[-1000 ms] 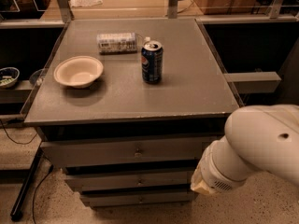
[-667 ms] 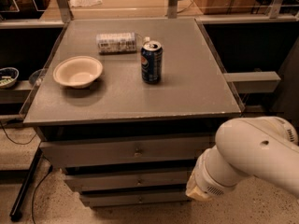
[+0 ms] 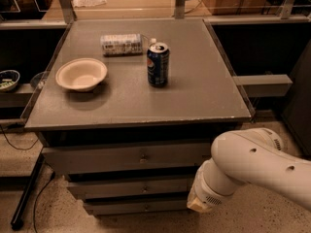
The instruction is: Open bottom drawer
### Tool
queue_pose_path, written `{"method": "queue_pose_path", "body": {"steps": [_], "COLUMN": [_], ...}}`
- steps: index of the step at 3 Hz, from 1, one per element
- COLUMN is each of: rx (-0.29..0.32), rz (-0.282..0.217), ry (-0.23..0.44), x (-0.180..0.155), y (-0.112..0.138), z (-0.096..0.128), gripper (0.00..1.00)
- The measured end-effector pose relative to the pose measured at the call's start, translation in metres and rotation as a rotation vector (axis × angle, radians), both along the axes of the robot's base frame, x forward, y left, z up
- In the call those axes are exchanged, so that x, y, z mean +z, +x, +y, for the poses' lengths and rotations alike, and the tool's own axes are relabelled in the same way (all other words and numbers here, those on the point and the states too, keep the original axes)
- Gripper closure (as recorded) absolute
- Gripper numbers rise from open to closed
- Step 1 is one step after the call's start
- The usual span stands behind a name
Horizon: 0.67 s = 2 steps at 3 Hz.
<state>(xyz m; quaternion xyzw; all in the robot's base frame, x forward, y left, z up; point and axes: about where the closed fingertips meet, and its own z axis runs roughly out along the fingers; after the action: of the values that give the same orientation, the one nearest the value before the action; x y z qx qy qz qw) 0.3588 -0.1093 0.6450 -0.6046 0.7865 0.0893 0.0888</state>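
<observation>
Lower and further left than a moment ago, the white robot arm (image 3: 252, 166) reaches down at the cabinet's right front corner. Its tan tip, probably the base of the pincer (image 3: 198, 206), sits just beside the right end of the slim grey bottom drawer (image 3: 131, 207). Whether the pincer is released or clenched, I cannot tell. That drawer looks closed, lowest under the mid-sized grey drawer (image 3: 121, 187) and the tall grey top drawer (image 3: 107, 158). On the grey tabletop (image 3: 204, 96) rest a white paper bowl (image 3: 81, 74), an upright blue soda can (image 3: 158, 64) and, behind, a clear plastic bottle (image 3: 121, 43) on its side.
</observation>
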Motion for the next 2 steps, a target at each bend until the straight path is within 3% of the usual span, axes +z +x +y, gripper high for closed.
{"method": "queue_pose_path", "body": {"steps": [1,2], "rx": [-0.022,-0.069], "rz": [-0.011,-0.018], "ry": [0.03,0.096], "x": [-0.02,-0.069], "y": [0.002,0.021], "z": [0.004,0.01], "gripper": [1.0,1.0]}}
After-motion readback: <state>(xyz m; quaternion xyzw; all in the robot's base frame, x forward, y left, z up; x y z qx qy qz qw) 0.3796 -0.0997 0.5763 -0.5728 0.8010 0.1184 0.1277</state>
